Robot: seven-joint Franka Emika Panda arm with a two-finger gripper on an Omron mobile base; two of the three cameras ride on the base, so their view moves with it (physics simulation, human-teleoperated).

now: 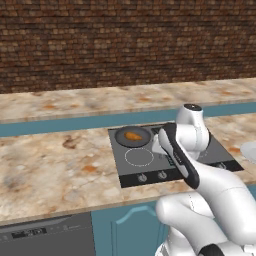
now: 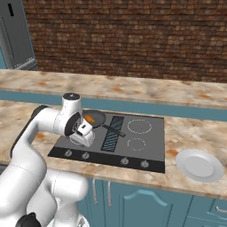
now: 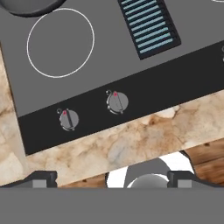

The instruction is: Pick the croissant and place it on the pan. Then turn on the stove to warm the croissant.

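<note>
End effector (image 3: 112, 178) stands fully open and holds nothing, poised over the stove's (image 2: 146, 146) front edge. 2 knobs (image 3: 117, 102) lie just ahead of it on the black control strip, nothing between. Beyond, the croissant (image 1: 133, 135) sits inside the pan (image 1: 121, 140) on the rear-left burner. A white plate (image 2: 199, 165) rests on the tabletop (image 1: 55, 165), well clear.

A white plate (image 2: 199, 165) sits on the marble counter (image 2: 186, 133), brick wall (image 2: 133, 40) behind, blue cabinets below.
</note>
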